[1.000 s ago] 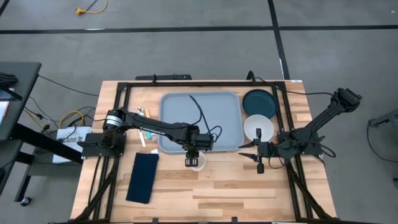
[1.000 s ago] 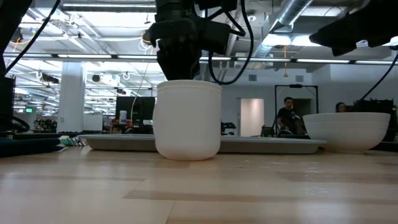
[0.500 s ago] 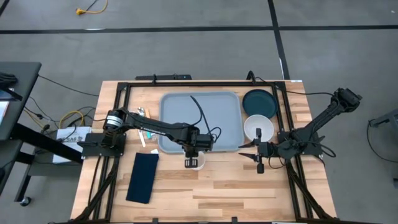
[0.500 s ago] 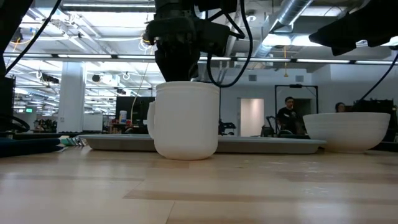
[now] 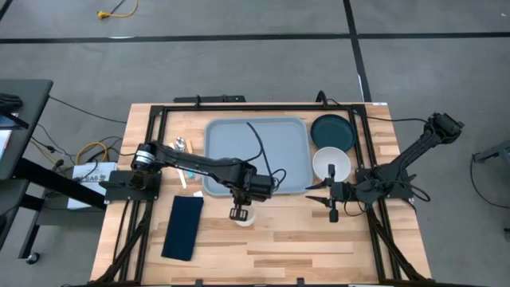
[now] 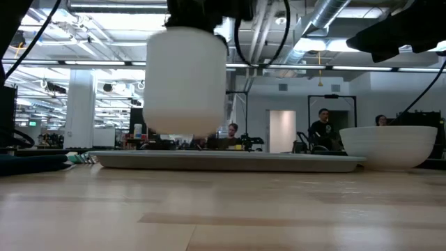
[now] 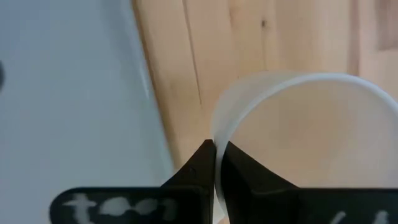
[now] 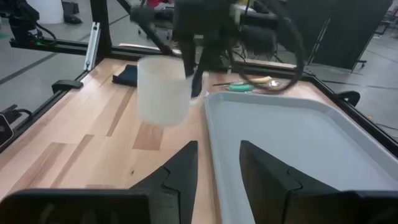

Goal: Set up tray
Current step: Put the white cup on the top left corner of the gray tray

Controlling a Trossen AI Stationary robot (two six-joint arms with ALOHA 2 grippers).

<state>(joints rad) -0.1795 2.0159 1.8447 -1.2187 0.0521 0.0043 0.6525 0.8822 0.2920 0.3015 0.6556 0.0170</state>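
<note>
The grey-blue tray (image 5: 255,155) lies flat at the table's far middle; it also shows in the low view (image 6: 279,162). My left gripper (image 5: 239,212) is shut on a white cup (image 6: 187,80) just off the tray's near edge, and the cup hangs above the wood. My right gripper (image 5: 332,206) is open and empty, near the tray's right near corner, beside a white bowl (image 5: 331,163). Its wrist view shows the cup (image 8: 163,90) and the tray (image 8: 292,143). My left gripper pinches the cup's rim wall (image 7: 217,134), one finger inside the cup and one outside. The fingers come from above, pointing down. The cup hangs upright below them, lifted clear of the table.
A dark teal plate (image 5: 333,131) lies right of the tray's far corner, with the white bowl just nearer. A dark navy napkin (image 5: 183,227) lies at the near left. Cutlery (image 5: 183,147) lies left of the tray. A black cable (image 5: 259,147) crosses the tray.
My left gripper has risen and gone a little toward the table's near edge and left, having shut on the cup. The cup, which stood on the wood before, now hangs upright clear of the table.
</note>
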